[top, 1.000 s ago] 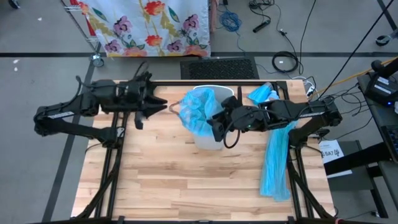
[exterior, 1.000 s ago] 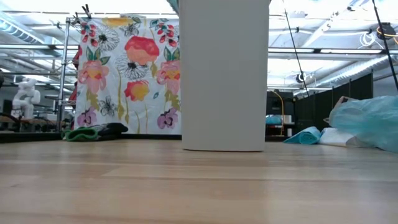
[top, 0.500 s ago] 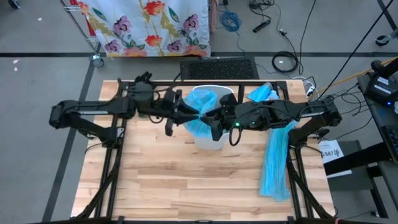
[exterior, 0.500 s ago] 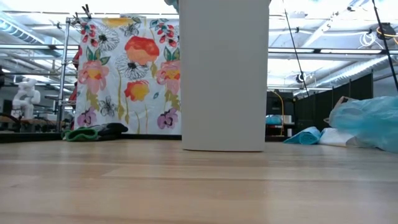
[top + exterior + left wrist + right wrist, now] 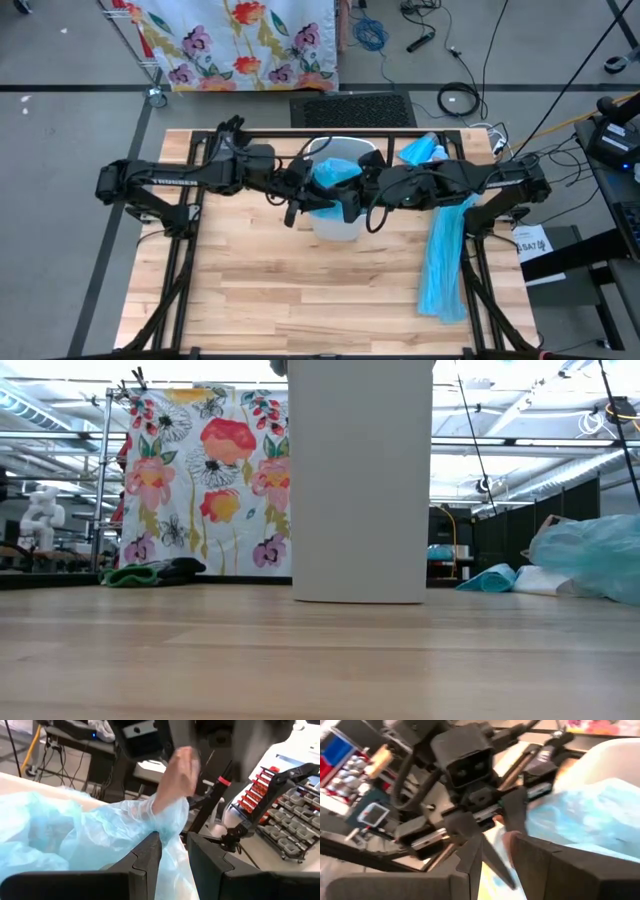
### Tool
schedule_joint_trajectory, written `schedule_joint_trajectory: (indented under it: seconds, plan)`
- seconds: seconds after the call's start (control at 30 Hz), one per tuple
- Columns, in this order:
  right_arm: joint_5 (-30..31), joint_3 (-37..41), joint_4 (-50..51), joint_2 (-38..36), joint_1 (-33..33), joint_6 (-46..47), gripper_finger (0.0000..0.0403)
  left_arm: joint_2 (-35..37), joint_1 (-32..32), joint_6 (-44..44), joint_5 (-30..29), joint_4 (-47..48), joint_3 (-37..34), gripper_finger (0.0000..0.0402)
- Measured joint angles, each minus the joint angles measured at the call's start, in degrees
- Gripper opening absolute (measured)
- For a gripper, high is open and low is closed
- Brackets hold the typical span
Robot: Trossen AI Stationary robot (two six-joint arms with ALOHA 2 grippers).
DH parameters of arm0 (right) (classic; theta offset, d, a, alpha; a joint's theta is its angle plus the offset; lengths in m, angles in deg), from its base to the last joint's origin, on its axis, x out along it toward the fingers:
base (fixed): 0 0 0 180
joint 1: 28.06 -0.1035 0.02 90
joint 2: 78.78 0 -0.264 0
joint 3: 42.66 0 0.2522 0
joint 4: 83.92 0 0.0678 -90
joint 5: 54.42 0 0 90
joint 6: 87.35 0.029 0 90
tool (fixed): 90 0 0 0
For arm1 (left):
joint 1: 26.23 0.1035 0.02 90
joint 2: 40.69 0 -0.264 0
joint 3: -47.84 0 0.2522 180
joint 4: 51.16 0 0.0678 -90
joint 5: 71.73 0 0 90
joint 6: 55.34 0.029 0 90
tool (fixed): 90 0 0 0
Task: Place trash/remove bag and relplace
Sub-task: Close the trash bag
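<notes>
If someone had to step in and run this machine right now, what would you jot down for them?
Left hand: above the white bin, fingers part open at the light-blue bag.
Right hand: right beside it over the bin, facing the left hand; blue plastic shows between its fingers, but they have not closed on the same bag yet.
Things: bag bunched at the bin's mouth; a long blue plastic strip lies on the table's right side; no loose trash in view.
Done: both hands have reached the bag.
Left: whether it is coming out or going in is unclear; finish that.
</notes>
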Motion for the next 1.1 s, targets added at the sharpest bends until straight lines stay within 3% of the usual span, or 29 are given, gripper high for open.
schedule_joint_trajectory:
  seconds: [0.27, 0.47, 0.73, 0.93, 1.1]
  plan:
    - [3.9, 0.0, -0.8, -0.1, 0.9, -3.8, 0.0093, -0.3, 0.0, 0.0, 0.2, 0.0, 0.0, 0.0101]
    - [-2.0, 0.0, 1.8, -1.5, 0.8, -1.6, 0.0093, -0.3, 0.0, -0.1, 0.2, 0.0, 0.0, 0.0101]
    - [-3.7, 0.0, 5.4, -2.1, 0.6, -0.2, 0.0093, -0.3, 0.0, -0.2, 0.2, 0.0, 0.0, 0.0101]
    - [-9.2, 0.0, 5.8, -0.6, 0.8, -0.4, 0.0093, -0.2, 0.2, -1.4, 0.3, -0.1, 0.0, 0.0101]
    - [-9.3, 0.0, 6.2, -0.3, 0.8, -1.6, 0.0085, -0.2, 0.3, -1.5, 0.3, -0.2, 0.0, 0.0101]
